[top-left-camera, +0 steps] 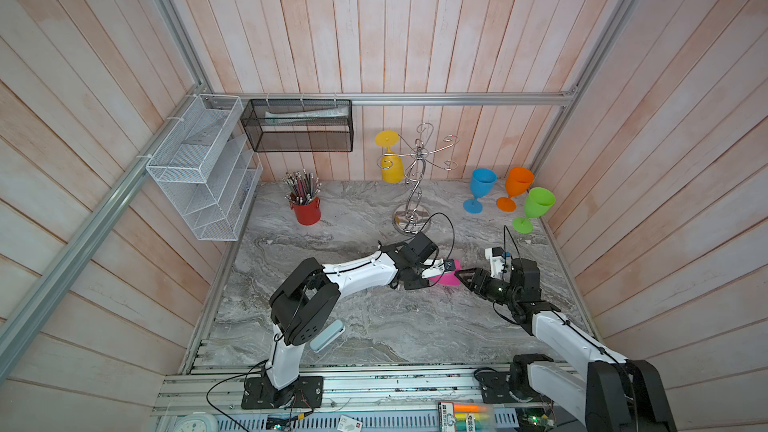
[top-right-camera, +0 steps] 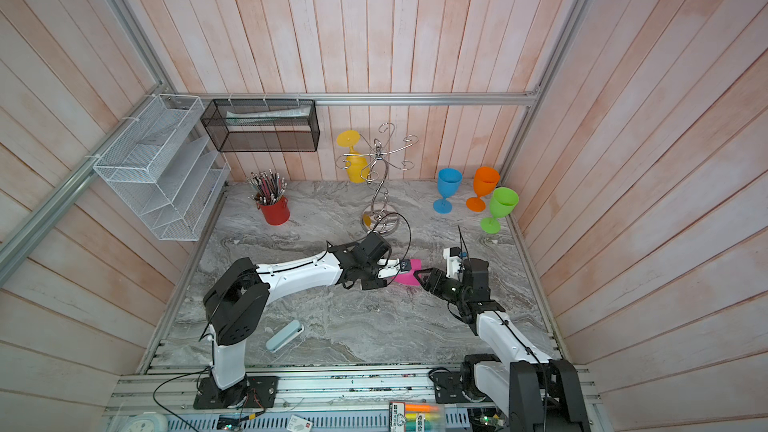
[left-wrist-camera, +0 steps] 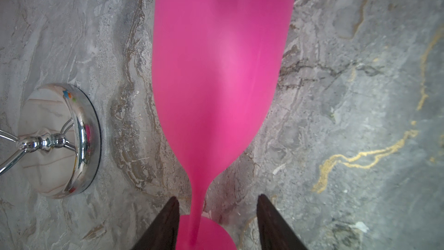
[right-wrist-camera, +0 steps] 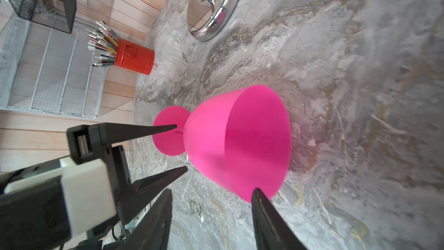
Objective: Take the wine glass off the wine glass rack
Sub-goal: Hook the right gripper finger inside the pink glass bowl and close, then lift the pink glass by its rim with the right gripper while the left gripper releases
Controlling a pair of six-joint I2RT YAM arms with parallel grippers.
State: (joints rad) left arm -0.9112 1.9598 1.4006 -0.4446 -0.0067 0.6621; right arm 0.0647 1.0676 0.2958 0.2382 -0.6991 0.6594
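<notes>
Wine glass (left-wrist-camera: 216, 68) lying loose on worktop (left-wrist-camera: 360, 92); left pincer (left-wrist-camera: 217, 198) (straddling stem (left-wrist-camera: 198, 203)) and right pincer (right-wrist-camera: 212, 189) gaping, empty; stray nudge risking roll.

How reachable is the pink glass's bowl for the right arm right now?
Probably yes: the pink glass lies on its side, mouth toward the right gripper, whose open jaws are at the rim. The left gripper only straddles the stem.

White links (top-left-camera: 361, 272), black joints (top-left-camera: 303, 305), black cables (top-left-camera: 453, 236)
</notes>
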